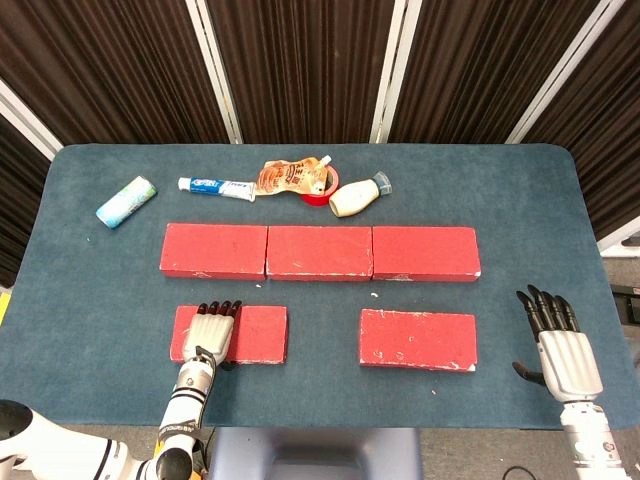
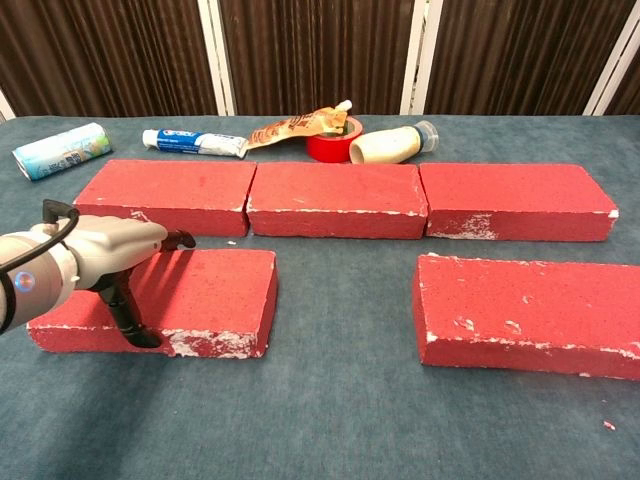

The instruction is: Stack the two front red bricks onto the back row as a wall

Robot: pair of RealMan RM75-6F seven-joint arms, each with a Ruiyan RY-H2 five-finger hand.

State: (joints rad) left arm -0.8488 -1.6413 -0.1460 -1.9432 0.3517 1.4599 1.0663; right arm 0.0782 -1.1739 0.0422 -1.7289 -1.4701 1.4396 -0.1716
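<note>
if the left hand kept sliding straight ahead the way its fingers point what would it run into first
Most likely the leftmost back-row brick. The left hand lies on the front left brick, fingers pointing at the back row, with only a strip of table between. Height is unclear, so it might pass over.

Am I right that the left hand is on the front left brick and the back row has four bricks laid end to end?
Not quite: the back row has three bricks end to end, not four, as the head view shows. The left hand is indeed on the front left brick.
</note>
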